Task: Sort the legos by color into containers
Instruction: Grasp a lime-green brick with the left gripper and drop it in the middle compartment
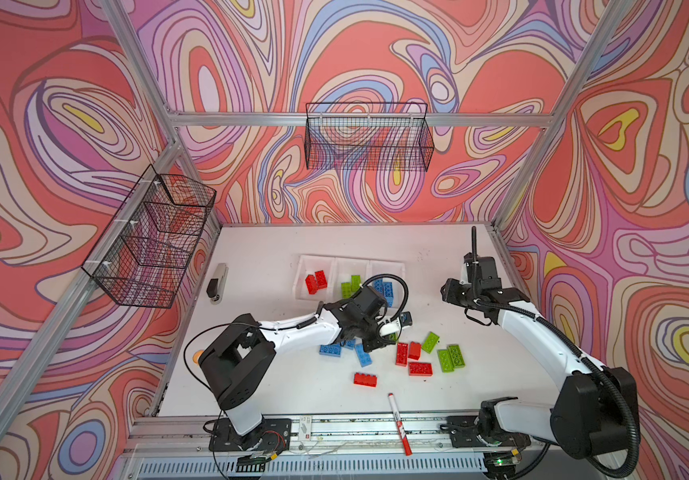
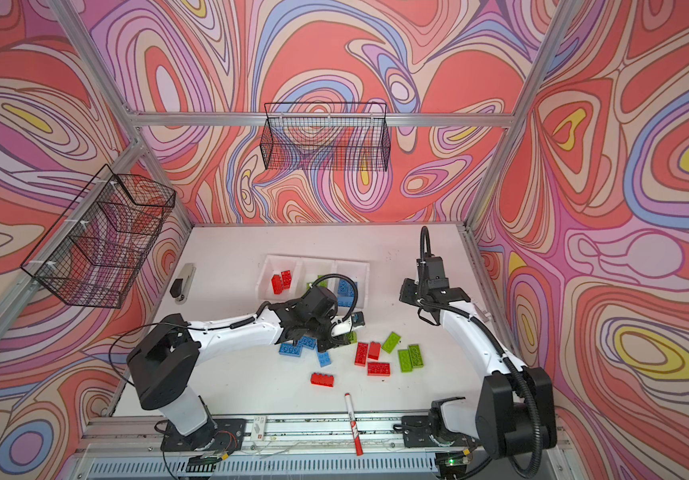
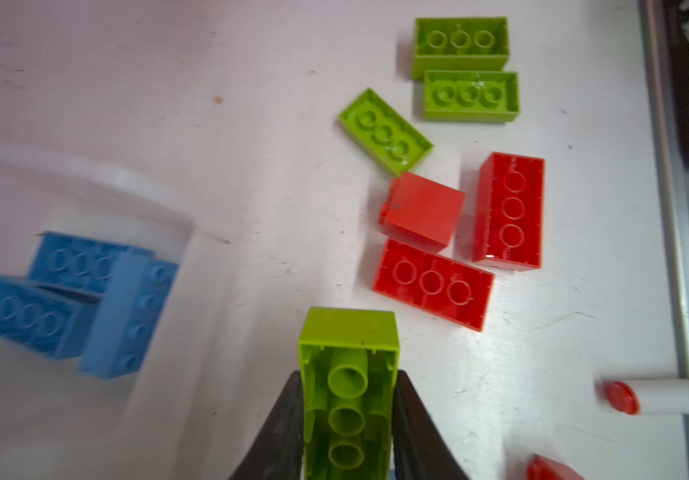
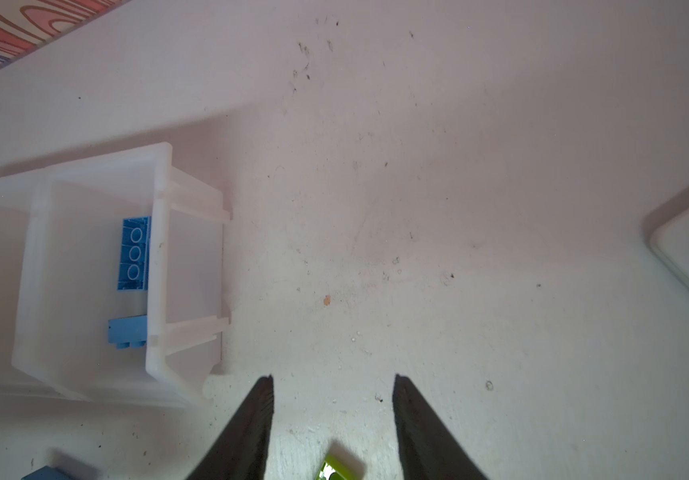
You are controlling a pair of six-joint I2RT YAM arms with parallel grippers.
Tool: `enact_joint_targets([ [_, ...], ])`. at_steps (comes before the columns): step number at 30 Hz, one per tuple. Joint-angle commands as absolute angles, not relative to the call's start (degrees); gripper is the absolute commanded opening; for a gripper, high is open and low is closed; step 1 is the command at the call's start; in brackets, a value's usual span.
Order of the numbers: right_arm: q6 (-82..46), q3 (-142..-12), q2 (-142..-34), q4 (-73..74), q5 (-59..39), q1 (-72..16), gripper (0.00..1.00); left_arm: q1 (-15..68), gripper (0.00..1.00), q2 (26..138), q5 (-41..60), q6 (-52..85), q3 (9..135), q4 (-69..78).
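We are pinching a green lego (image 3: pixel 347 332) in the left claw (image 3: pixel 348 376), a red lego (image 3: pixel 432 282) lying just beyond its tips; the right claw (image 4: pixel 333 378) is gaping.

Red, green, blue legos (image 1: pixel 420 368) — some sorted in three white containers (image 1: pixel 353 265), others scattered.

- I am looking at a white table (image 1: pixel 272 257), scuffed and speckled with small dark marks.
- Walls (image 1: pixel 334 62) of red, pink, lilac and blue swirls stand behind the table and on both of its sides.
- Aluminium rails (image 1: pixel 251 119) run up from the table's corners.
- A black wire basket (image 1: pixel 369 141) hangs above the table's far edge.
- A tiered wire basket (image 1: pixel 149 241) hangs above its left edge.
- The light is even, and shadows on the table are soft.
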State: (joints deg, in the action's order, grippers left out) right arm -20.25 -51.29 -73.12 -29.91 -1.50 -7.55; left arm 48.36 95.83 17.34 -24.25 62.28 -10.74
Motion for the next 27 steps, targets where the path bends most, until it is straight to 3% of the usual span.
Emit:
enact_joint_targets([
  [1,-19.69,-50.84,-70.23,-34.51,-1.31,-8.94,0.51,45.34,0.28,94.34,10.94,-16.35,66.30,-7.93],
  [9,-27.01,-48.73,-69.95,-36.37,1.05,-19.65,0.52,35.81,0.28,104.13,-5.71,-2.05,82.00,-20.37],
  [19,-31.50,-47.64,-71.69,-36.98,1.04,-25.97,0.55,30.15,0.31,113.82,-5.98,6.50,92.33,-25.56],
  [24,-33.02,-46.95,-73.32,-36.92,0.95,-28.47,0.57,30.21,0.38,115.22,-5.82,6.94,92.62,-25.29],
  [27,-33.72,-46.68,-74.57,-37.09,1.13,-29.89,0.57,30.15,0.49,115.42,-6.13,7.12,92.80,-25.23],
])
